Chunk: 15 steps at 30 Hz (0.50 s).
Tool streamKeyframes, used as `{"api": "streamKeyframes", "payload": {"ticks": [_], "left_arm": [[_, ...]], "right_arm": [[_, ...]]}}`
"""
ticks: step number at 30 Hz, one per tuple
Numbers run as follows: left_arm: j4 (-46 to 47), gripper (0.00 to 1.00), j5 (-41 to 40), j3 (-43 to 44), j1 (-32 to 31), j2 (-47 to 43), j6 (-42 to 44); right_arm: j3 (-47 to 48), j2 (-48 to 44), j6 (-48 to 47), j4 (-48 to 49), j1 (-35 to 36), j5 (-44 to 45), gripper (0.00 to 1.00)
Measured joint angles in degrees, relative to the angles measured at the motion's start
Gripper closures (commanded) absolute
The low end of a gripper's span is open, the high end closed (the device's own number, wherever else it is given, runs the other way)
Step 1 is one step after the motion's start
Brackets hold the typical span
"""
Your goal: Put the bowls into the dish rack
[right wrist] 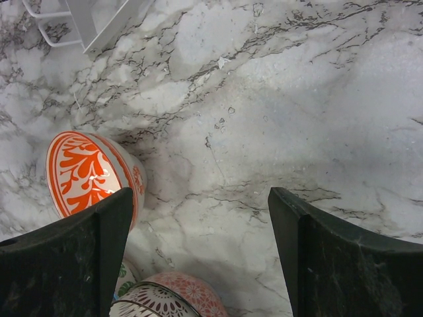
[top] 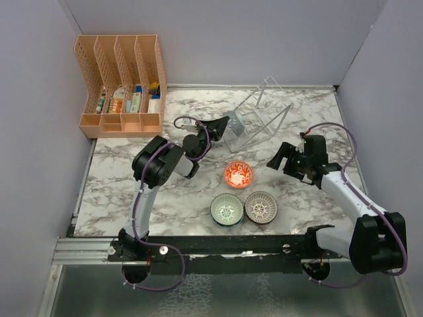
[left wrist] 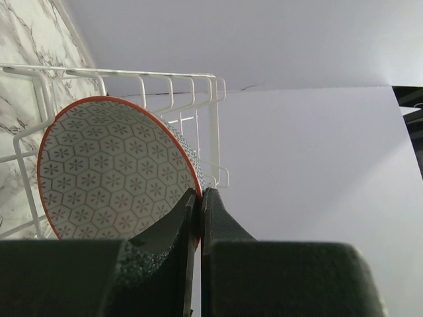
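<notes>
Closest to the lens in the left wrist view, the left gripper (left wrist: 200, 198) is pressed together on the orange rim of a pale bowl (left wrist: 106, 172), one finger inside and one outside. The bowl stands on edge against the white wires of the rack (left wrist: 215, 132), which sits toward the far right of the table (top: 165, 198). Whether the bowl is already seated in a slot cannot be told.

The right gripper (right wrist: 201, 198) hangs spread and empty above bare marble. Just to its left is an orange bowl (right wrist: 82, 172). A green bowl (top: 227, 209) and a brown bowl (top: 260, 207) sit side by side nearer the front edge.

The bowls look like glazed ceramic, so I'd judge them stiff, smooth, fairly weighty for their size and breakable if dropped. The rim is the natural place to grip, with one finger inside and one outside. A glazed lip can slip or swing in a thin pinch, so the grip should be firm and the movement slow. The wire rack looks light and may slide if pushed.
</notes>
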Motion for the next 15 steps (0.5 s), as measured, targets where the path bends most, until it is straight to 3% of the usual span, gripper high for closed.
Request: {"api": "streamKeyframes", "payload": {"ticks": [11,15], "left_arm": [[1.33,1.00,-0.94,-0.15,0.00,1.62,-2.95],[1.88,0.96,-1.11,-0.63,0.00,2.19,-4.00]], "right_arm": [[0.11,1.01,-0.37,0.13,0.00,-0.20,0.17],[0.11,1.01,-0.37,0.17,0.00,-0.22,0.17]]}}
